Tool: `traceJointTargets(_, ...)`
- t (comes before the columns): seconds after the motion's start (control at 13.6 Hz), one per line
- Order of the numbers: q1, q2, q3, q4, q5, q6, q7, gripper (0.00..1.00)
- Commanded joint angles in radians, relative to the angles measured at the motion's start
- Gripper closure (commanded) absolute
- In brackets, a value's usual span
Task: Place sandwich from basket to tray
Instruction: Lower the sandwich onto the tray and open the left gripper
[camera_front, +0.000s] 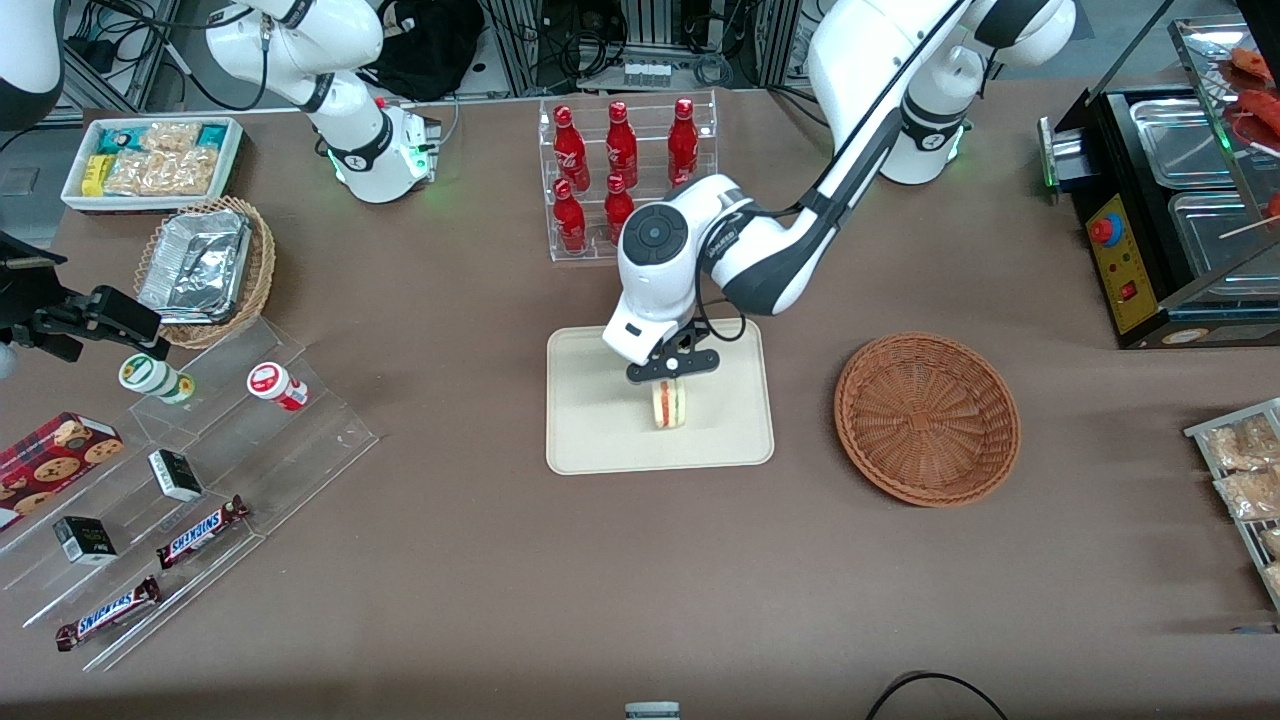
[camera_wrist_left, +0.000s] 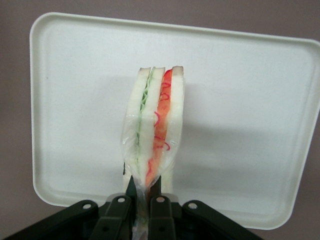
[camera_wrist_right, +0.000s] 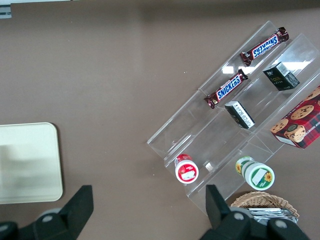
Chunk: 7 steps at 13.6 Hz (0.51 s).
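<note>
Brown table, tool gripping sandwich over tray, basket empty

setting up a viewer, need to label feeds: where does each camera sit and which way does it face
Front view: raised facing the robots, looking down on the table; working arm's gripper pinches the sandwich over the tray.
Left wrist view: on the working arm, looking down past its fingers.
Right wrist view: on the parked arm, facing the table.
All three show the tray.

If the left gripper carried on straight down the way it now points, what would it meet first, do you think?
Most likely the tray. The gripper is shut on the sandwich directly above it, so the sandwich's lower edge would touch first. Whether it already touches is unclear.
</note>
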Motion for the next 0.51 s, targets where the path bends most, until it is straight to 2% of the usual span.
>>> traceJointTargets(0.0,-0.007,0.034,-0.007,0.025,0.005,0.006,0.016,0.91)
traceJointTargets(0.29,-0.009,0.057,-0.013,0.026,-0.001,0.043,0.015,0.90)
traceJointTargets(0.44,-0.009,0.066,-0.013,0.025,-0.001,0.044,0.015,0.84)
